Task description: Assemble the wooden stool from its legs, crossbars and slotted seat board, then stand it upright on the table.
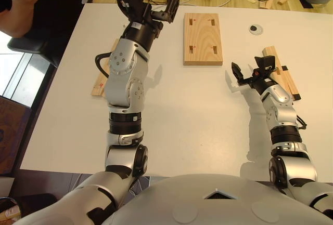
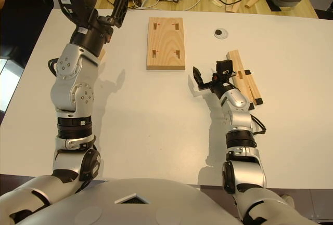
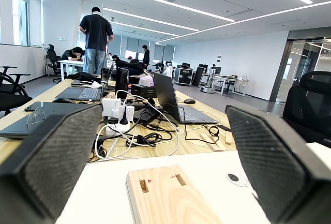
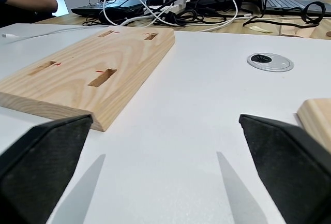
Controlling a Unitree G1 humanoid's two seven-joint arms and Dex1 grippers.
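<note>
White tabletop (image 1: 182,131) carries all the parts.

Slotted seat board (image 1: 202,38): lies flat, slotted face up, four slots showing. Long axis runs straight away from the robot. It sits just to the right of the left claw and ahead and to the left of the right claw, touching neither.

Bundle of wooden sticks (image 2: 244,77): flat on the tabletop, just behind and right of the right claw. Long axis runs away from the robot, far end leaning slightly left. Dark bands cross it.

More wooden sticks (image 1: 100,82): back of the left claw, towards the robot, partly hidden under the left arm. Lengthwise away from the robot.

Left claw (image 1: 150,1): raised over the far edge of the tabletop, aimed outward, jaws spread wide, holding nothing.

Right claw (image 1: 247,70): low over the tabletop, aimed at the board's near end, jaws spread wide, empty.

Round cable grommet (image 1: 255,28): ahead of the right claw, right of the board.
</note>
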